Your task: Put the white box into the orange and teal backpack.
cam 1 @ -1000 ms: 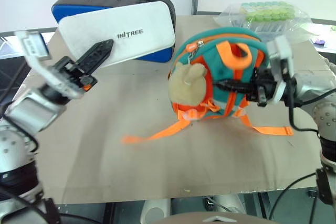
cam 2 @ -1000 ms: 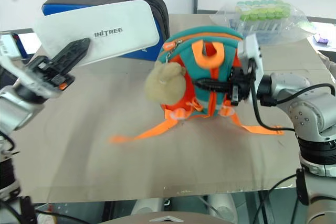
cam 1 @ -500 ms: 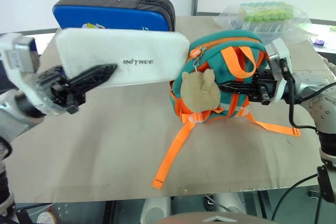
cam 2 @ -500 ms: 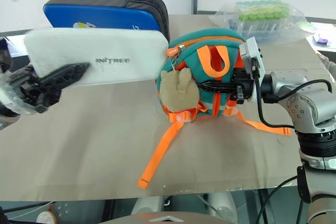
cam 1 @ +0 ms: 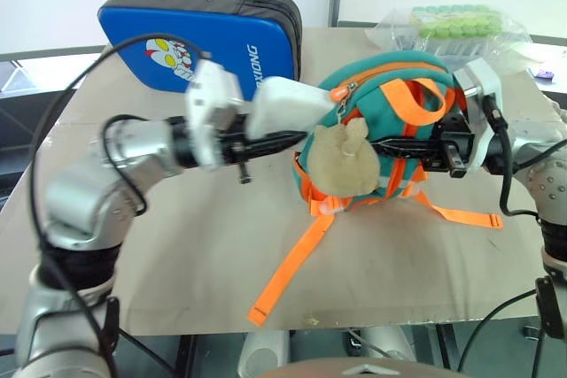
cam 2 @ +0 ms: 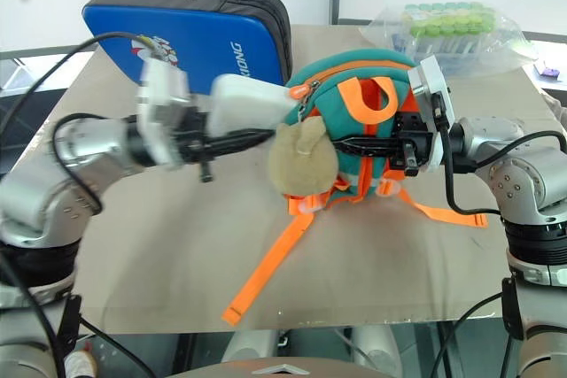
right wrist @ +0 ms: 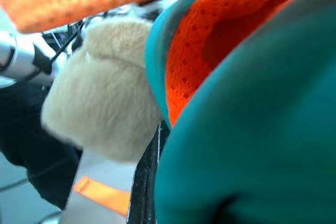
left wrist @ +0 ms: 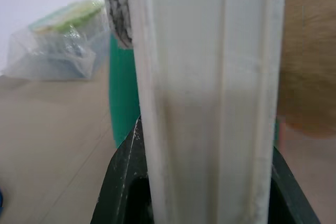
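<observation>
My left gripper (cam 1: 282, 139) squeezes the box (cam 1: 285, 105) across its thickness, with its far end touching the backpack's (cam 2: 354, 135) open top. My right gripper (cam 2: 347, 142) is pinched shut on the backpack front. I think the box is light, stiff and a bit slippery. The backpack is soft and may sag.
</observation>
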Robot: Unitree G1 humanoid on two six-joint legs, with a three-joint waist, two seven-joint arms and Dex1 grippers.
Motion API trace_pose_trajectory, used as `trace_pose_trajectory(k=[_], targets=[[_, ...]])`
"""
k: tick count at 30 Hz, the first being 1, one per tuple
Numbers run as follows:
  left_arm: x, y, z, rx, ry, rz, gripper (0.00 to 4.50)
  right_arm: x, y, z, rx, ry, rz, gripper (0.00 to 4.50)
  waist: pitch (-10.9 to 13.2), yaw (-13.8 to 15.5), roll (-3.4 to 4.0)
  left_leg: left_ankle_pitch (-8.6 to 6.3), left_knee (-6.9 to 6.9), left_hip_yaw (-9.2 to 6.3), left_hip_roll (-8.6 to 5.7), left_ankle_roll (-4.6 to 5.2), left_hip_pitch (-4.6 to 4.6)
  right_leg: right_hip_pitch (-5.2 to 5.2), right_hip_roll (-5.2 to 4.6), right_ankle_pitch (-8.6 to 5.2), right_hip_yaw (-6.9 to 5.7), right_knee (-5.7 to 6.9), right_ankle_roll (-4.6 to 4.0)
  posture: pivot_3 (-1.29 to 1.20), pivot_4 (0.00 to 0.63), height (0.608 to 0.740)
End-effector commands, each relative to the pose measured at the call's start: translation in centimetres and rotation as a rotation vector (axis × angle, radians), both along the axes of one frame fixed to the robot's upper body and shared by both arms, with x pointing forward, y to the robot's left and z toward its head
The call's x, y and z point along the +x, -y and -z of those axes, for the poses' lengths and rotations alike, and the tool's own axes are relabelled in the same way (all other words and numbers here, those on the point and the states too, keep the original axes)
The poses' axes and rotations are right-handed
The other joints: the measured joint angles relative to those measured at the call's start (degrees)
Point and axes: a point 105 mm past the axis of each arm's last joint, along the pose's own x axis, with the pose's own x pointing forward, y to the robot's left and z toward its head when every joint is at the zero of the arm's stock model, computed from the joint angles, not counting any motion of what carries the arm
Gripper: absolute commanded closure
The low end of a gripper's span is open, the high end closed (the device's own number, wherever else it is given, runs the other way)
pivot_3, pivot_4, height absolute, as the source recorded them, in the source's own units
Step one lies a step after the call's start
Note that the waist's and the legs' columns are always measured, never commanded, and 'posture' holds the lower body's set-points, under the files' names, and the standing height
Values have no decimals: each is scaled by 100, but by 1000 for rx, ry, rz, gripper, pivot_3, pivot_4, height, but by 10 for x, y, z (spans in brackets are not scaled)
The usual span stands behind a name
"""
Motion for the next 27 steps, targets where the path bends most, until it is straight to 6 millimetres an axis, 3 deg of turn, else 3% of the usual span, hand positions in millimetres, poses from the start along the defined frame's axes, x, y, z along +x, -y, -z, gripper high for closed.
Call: trace_pose_trajectory(k=[1,3,5,6,9,13,16,20,27], targets=[[10,22,5,88,58,-16,3601,-8,-6,-8,-2,85,-6,4475,0,-11,0,0,0,0,0,0,-1,-1,0,0,0,0,0,0,150,740],[12,29,15,125,35,16,2578,-5,-6,-6,-5,94,28,4500,0,-43,1,0,-5,0,1,0,1,-3,1,0,1,0,0,0,150,740],[18,28,12,85,13,-10,1858,-2,-5,-4,-10,100,68,4500,0,-50,1,0,-10,-3,4,0,3,-4,4,-1,-2,1,-1,0,150,740],[23,19,5,54,13,-48,1192,0,-3,-3,-9,98,88,4500,0,-51,1,0,-11,-6,7,0,1,-6,7,-2,-5,2,-1,0,150,740],[17,-22,-16,-55,-57,-82,53,16,3,0,-5,92,190,4500,1,-110,1,0,-8,-10,9,0,4,-8,9,-1,-5,9,-2,0,150,740],[-9,-76,-33,-230,-323,-55,53,32,6,8,-11,99,255,4500,1,-215,1,0,-6,-7,14,1,9,-8,12,-2,-1,12,-1,0,150,740],[-43,-90,-37,-316,-537,61,53,36,3,8,3,106,257,4500,2,-231,3,0,-7,-10,15,1,9,-8,13,-3,-3,13,0,0,150,740],[-53,-62,-19,-391,-655,104,53,34,-4,10,4,105,228,4500,2,-72,0,0,1,-21,7,0,7,6,-22,-3,-16,9,4,0,150,740],[-42,-16,-5,-467,-737,53,53,26,-7,5,-4,111,210,4500,2,-78,-7,1,12,-43,3,-1,17,14,-21,4,-4,18,9,0,150,740]])
